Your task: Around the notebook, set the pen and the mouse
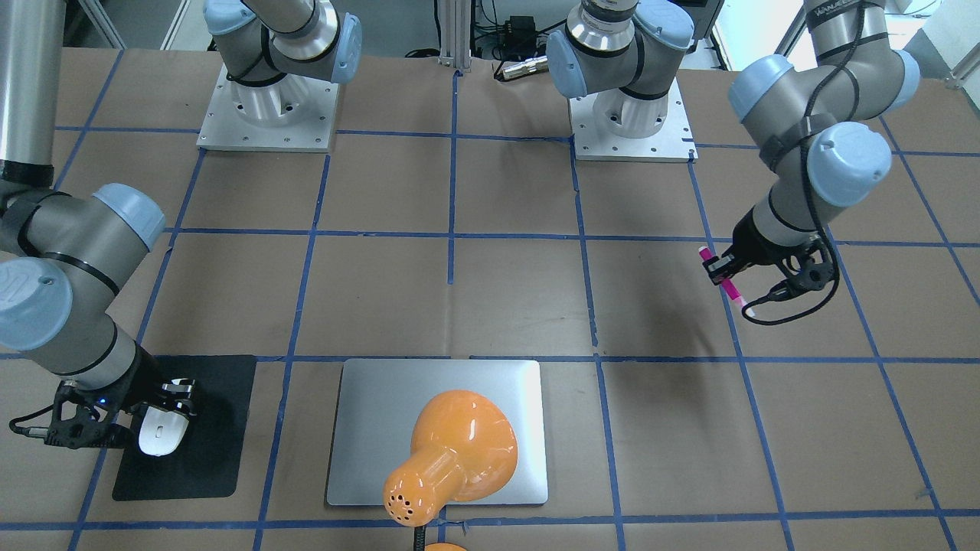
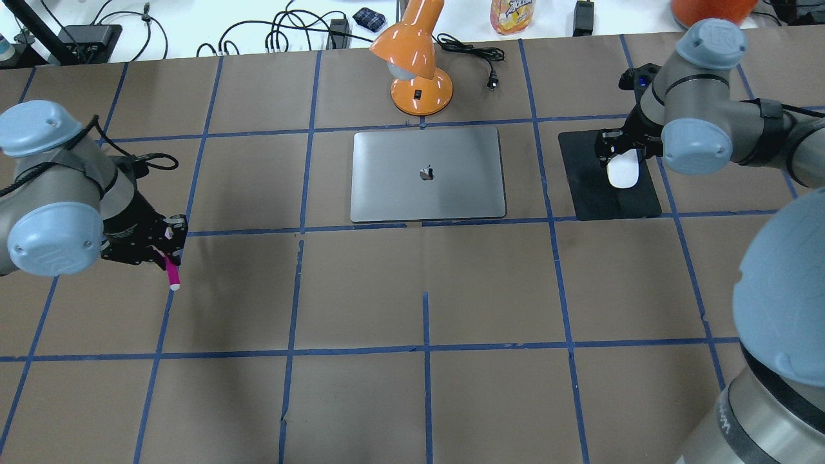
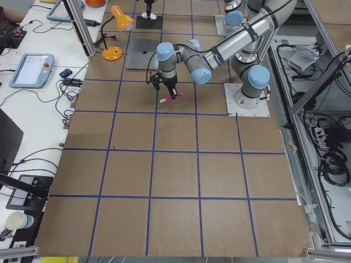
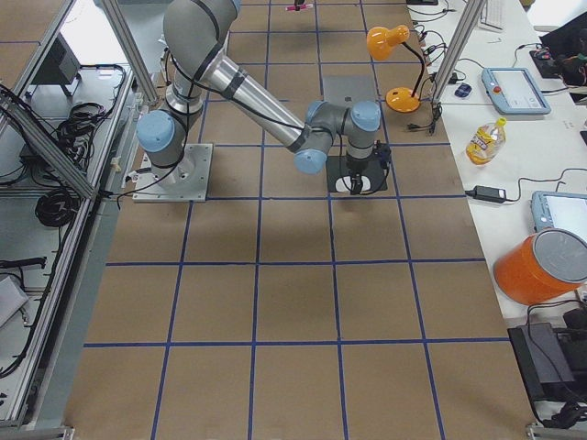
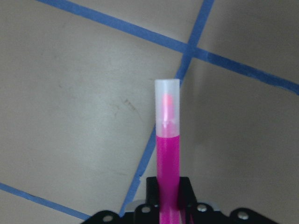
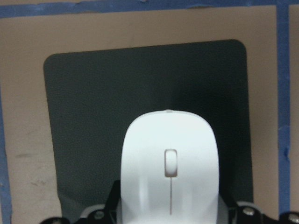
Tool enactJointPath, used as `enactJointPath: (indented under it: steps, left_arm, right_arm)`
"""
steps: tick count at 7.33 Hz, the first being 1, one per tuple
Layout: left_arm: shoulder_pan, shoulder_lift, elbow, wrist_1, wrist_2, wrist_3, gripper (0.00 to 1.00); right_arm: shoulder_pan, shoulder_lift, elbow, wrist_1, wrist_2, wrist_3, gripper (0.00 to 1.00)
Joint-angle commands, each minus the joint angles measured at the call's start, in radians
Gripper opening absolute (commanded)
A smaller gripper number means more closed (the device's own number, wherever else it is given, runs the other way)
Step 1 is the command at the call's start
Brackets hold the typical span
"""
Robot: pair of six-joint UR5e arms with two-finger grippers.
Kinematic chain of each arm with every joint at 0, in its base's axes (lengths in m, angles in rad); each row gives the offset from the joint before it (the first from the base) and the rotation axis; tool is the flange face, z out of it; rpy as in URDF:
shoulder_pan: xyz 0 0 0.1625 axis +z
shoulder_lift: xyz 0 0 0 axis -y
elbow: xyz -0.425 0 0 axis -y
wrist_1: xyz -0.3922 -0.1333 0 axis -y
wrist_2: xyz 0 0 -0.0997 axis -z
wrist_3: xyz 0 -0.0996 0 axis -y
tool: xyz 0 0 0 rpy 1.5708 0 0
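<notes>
Overhead view, l. to r.: the left gripper (image 2: 166,246), at the left side of the table (image 2: 425,386), has its jaws closed on the pen (image 2: 171,274). The magenta barrel is pinched btwn the fingers and the pale capped end sticks out beyond them, over a blue tape line (image 2: 161,322). The pen is tilted and well apart from the notebook (image 2: 428,193). Ctr: the notebook lies flat, logo side up, w/ the base of an orange desk lamp (image 2: 419,71) just beyond its far edge. Right: a black mat (image 2: 590,193) lies near the notebook's right side, one tape line btwn them. The mouse (image 2: 622,173) is over the mat's far half, and the right gripper (image 2: 620,154) has its fingers closed against the mouse's two sides. Whether the mouse rests on the mat or hangs just above it can't be told
</notes>
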Motion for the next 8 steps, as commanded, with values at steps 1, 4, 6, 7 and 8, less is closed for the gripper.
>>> enactJointPath:
  steps: [1, 4, 6, 7, 8]
  left_arm:
    - [-0.228, -0.023, 0.011, 0.0, -0.008, -0.389, 0.0]
    - [-0.443, -0.049, 0.045, 0.024, -0.145, -0.907, 0.0]
    - [-0.589, -0.113, 0.109, 0.028, -0.146, -1.179, 0.0]
    - [-0.628, -0.158, 0.15, 0.029, -0.168, -1.273, 0.0]
    - [-0.652, -0.205, 0.199, 0.031, -0.238, -1.386, 0.0]
  right_arm:
    - [0.005, 0.011, 0.005, -0.023, 0.005, 0.002, 0.58]
    - [0.007, 0.025, 0.005, -0.021, -0.001, 0.008, 1.0]
    - [0.008, -0.007, -0.008, -0.004, -0.011, 0.009, 1.0]
    - [0.017, -0.057, -0.008, 0.045, -0.011, 0.023, 1.0]
    - [0.042, -0.131, -0.012, 0.129, -0.012, 0.068, 1.0]
